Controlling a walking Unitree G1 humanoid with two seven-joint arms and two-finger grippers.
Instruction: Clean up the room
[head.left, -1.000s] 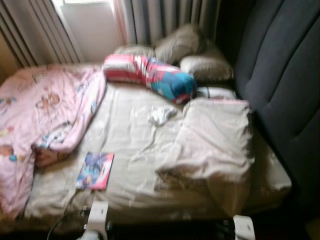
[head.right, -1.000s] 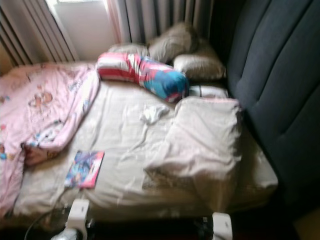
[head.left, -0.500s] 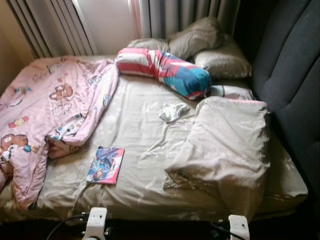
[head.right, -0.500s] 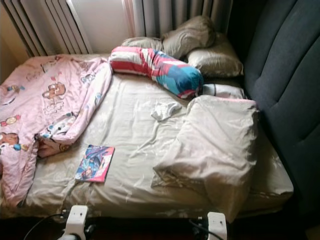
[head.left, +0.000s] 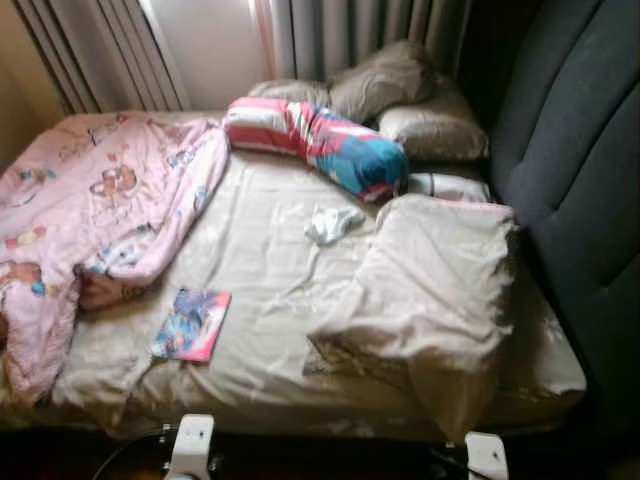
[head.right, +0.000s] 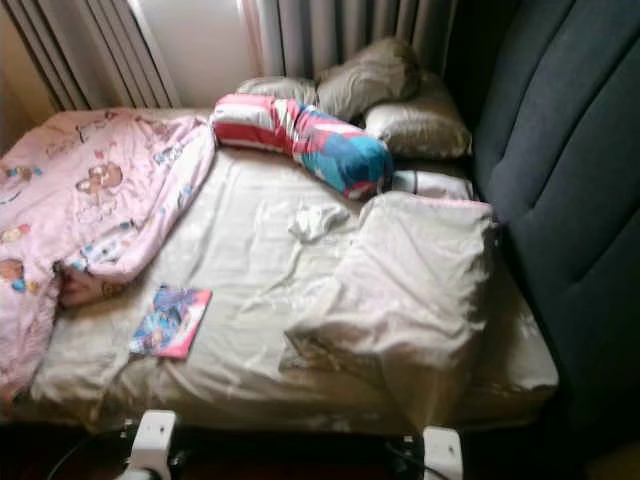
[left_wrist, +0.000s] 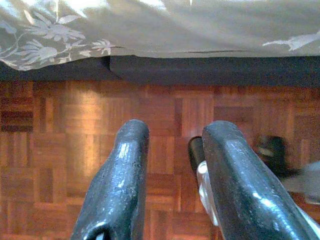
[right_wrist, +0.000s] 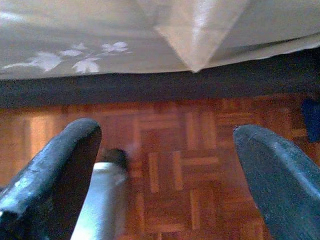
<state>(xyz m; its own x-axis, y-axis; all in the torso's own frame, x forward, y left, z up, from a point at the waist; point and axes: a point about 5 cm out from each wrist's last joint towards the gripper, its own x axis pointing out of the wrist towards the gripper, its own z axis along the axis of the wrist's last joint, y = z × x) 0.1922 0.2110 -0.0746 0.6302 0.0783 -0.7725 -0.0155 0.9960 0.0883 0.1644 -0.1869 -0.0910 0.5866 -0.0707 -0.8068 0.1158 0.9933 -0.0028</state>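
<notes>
Meanwhile, both arms are hanging over parquet: left gripper (left_wrist: 170, 165) narrowly parted, right gripper (right_wrist: 165, 165) gaping wide; a book (head.left: 191, 324) is lying at seven o'clock on the bed (head.left: 260, 250).

both arms hang low, pointing down; the left gripper (left_wrist: 172, 165) has its fingers slightly parted; the right gripper (right_wrist: 167, 165) is spread wide

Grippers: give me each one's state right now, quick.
Left gripper: open, holding nothing, hanging over the wood floor by the bed.
Right gripper: wide open, holding nothing, above the same floor.
</notes>
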